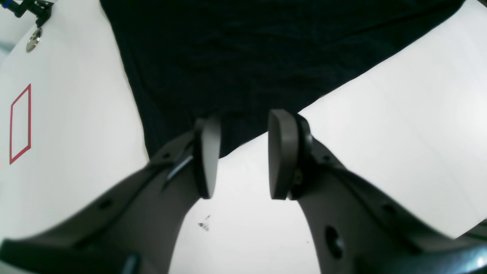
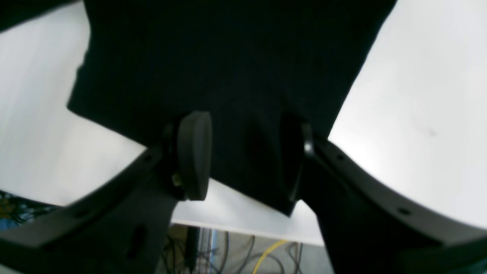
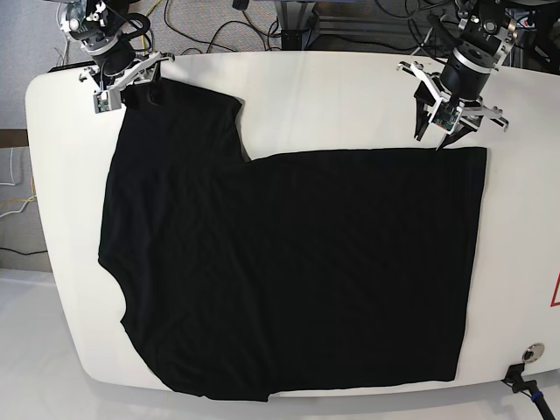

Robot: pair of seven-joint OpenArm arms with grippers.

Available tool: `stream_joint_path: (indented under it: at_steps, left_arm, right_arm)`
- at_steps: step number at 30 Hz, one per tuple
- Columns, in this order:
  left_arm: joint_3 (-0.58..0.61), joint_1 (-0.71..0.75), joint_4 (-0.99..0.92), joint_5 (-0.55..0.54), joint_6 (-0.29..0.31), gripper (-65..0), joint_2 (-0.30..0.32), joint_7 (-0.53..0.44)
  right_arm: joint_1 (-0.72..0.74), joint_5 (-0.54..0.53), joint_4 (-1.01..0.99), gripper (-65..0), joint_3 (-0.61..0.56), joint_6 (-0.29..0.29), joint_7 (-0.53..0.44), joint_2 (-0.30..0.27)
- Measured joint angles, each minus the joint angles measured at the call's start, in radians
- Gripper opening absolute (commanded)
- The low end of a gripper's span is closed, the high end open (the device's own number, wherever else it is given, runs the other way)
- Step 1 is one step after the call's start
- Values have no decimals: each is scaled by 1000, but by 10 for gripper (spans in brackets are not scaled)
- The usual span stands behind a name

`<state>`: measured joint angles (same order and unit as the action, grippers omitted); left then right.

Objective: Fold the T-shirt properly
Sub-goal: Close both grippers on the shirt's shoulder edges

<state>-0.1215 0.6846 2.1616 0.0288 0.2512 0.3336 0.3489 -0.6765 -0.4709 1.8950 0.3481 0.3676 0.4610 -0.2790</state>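
The black T-shirt (image 3: pixel 289 262) lies spread flat on the white table (image 3: pixel 332 96), plain side up, with no print showing. My left gripper (image 3: pixel 429 140) is open at the shirt's far right corner. In the left wrist view the left gripper (image 1: pixel 243 156) has its jaws apart, and the edge of the shirt (image 1: pixel 243 57) runs between them. My right gripper (image 3: pixel 125 92) is open at the shirt's far left sleeve. In the right wrist view the right gripper (image 2: pixel 243 156) straddles the dark cloth (image 2: pixel 228 57) near the table edge.
A red rectangle outline (image 1: pixel 21 123) is marked on the table, and a round metal fitting (image 1: pixel 33 40) sits near it. Both lie at the table's near right (image 3: pixel 528 354). Cables (image 2: pixel 266 255) hang below the table edge behind the right gripper.
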Motion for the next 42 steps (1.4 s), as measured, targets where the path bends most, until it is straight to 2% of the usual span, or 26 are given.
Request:
stream_joint_path:
  at_steps: [8, 27, 38, 41, 42]
  left_arm:
    - [0, -1, -2, 0, 0, -445, -2, 3]
    - [-3, -5, -12, -7, 0, -442, -6, 1]
    - [-2, -54, -62, -3, -3, -445, -11, 3]
    - [-2, -67, -77, -4, 4, -446, -11, 21]
    - [-2, -71, -80, -3, 3, -446, -10, 22]
  right_arm:
    - [0, 56, -23, -360, 6, 4, -11, 5]
    - [35, 37, -89, -361, 6, 8, -23, -1]
    - [39, 40, -92, -361, 4, 15, -23, -1]
    - [79, 26, -176, -361, 5, 103, -23, -3]
    - [96, 14, -194, -361, 6, 110, -15, -12]
